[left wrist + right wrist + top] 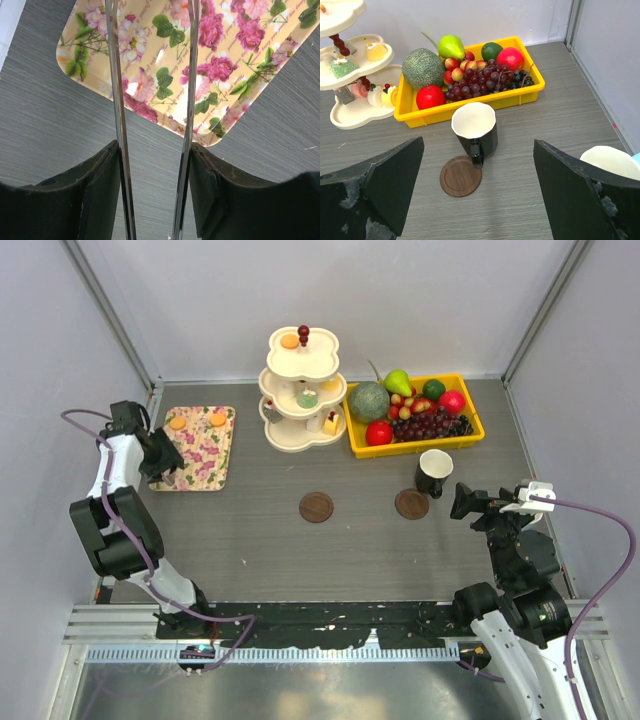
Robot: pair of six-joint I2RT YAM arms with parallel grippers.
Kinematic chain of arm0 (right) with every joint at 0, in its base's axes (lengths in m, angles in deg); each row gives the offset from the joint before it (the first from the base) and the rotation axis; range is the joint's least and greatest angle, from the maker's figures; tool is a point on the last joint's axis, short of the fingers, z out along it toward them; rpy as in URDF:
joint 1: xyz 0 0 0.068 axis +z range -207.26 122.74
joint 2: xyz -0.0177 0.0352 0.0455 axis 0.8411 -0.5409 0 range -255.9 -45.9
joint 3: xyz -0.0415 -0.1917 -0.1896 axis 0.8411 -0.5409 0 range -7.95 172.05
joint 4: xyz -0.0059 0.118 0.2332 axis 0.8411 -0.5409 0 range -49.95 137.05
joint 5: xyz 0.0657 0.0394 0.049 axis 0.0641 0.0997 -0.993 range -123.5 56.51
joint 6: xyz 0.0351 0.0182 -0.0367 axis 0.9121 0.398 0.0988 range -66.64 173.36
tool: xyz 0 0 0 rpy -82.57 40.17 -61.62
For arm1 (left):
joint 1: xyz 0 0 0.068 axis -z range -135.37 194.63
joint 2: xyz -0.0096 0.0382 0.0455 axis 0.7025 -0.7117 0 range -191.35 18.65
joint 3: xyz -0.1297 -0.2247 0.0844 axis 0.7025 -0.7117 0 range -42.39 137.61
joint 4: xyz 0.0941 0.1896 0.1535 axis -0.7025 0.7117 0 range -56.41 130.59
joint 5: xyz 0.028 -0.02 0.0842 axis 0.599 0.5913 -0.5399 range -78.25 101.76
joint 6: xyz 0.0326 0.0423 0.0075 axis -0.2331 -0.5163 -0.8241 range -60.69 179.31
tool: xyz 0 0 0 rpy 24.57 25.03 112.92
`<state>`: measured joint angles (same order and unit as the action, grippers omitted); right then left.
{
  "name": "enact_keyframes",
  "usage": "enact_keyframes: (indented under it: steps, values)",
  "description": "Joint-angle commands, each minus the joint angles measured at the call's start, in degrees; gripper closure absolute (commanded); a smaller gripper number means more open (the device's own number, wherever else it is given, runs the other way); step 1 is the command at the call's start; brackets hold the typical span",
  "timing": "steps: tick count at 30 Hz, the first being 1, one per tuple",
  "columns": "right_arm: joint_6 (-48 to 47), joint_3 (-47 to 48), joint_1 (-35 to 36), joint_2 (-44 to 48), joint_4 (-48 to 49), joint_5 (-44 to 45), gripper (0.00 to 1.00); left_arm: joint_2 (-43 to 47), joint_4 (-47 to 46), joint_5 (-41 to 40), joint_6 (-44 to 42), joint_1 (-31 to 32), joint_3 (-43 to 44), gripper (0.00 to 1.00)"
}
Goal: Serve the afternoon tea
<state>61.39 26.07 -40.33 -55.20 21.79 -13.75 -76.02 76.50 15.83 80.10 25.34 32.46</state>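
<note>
My left gripper (165, 470) is closing on metal tongs (116, 75), whose two blades stand apart over the near corner of the flowered tray (205, 455). Two orange tarts (178, 423) lie at the tray's far end. A third orange tart (290, 341) is on the top tier of the cream stand (290, 445), with a pale green piece (307, 398) and a yellow cake wedge (331, 424) on lower tiers. The black mug (434, 472) stands on the table beside a wooden coaster (411, 504). My right gripper (462, 502) is open, empty, just right of it. A white mug rim (612, 161) shows at the right edge of the right wrist view.
A second coaster (316, 507) lies mid-table. A yellow tray (470, 435) of fruit stands behind the black mug, right of the stand. Grey walls close in the table on three sides.
</note>
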Motion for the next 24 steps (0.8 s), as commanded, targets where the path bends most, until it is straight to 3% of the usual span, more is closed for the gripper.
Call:
enact_keyframes:
  steps: [1,9,24]
  values:
    - [-0.4,0.2,0.2,0.2,2.5,0.1,0.02,-1.0,-2.9,0.4,0.9,-0.5,3.4,0.43]
    - [-0.6,0.1,0.2,0.2,2.5,0.1,0.02,-3.1,-2.6,0.8,1.2,-0.7,5.3,0.44]
    - [-0.4,0.2,0.2,-0.3,2.5,0.0,0.02,-1.6,-1.9,5.9,-0.6,0.5,5.7,0.59]
